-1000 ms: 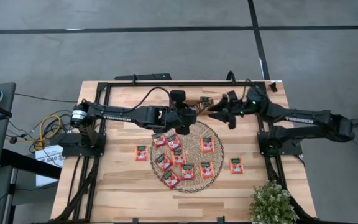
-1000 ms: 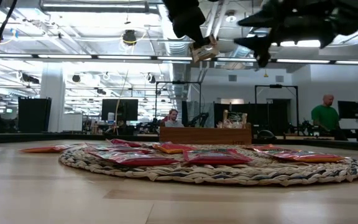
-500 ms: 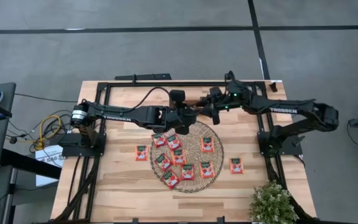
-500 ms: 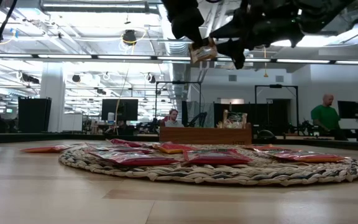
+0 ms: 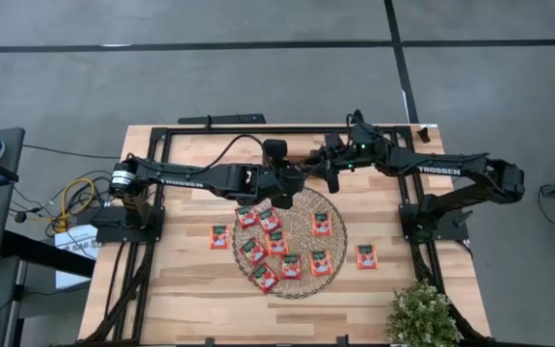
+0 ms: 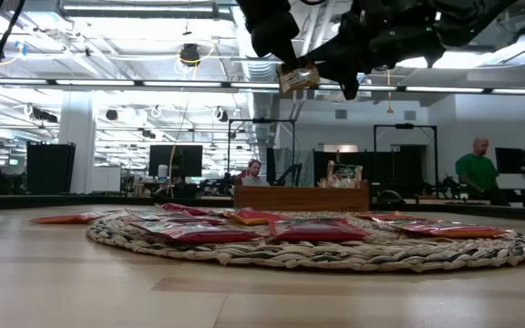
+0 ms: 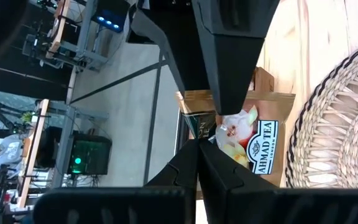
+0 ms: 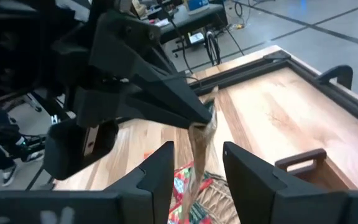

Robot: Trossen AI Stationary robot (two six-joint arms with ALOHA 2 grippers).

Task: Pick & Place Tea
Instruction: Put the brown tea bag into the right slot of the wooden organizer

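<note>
My left gripper (image 7: 213, 127) is shut on a pale tea sachet (image 7: 257, 134) with a fruit picture, held in the air over the far edge of the round woven mat (image 5: 292, 241). My right gripper (image 8: 197, 152) has come up level from the table's right. Its open fingers stand on either side of the sachet (image 8: 199, 144), which shows edge-on between them with a gap on both sides. Several red-orange sachets (image 5: 279, 241) lie flat on the mat. One lies on the table left of the mat (image 5: 220, 236) and one to its right (image 5: 366, 256). My left gripper pinches the sachet between its two fingertips at the edge turned toward it (image 7: 219, 127). The fingers slant down from the table's left. The sachet (image 6: 299, 78) sticks out beyond the fingertips, tilted and lifted well clear of the mat.
A brown wooden tray (image 6: 301, 198) stands on the far side of the table, its handle (image 8: 300, 158) showing in the right wrist view. A potted plant (image 5: 422, 313) sits at the near right corner. People show in the room beyond the table.
My right gripper has moved toward the table's left, up to the sachet that my left gripper holds. It has rolled a little, and its fingers now stand closer together around the sachet. The sachet has kept still.
</note>
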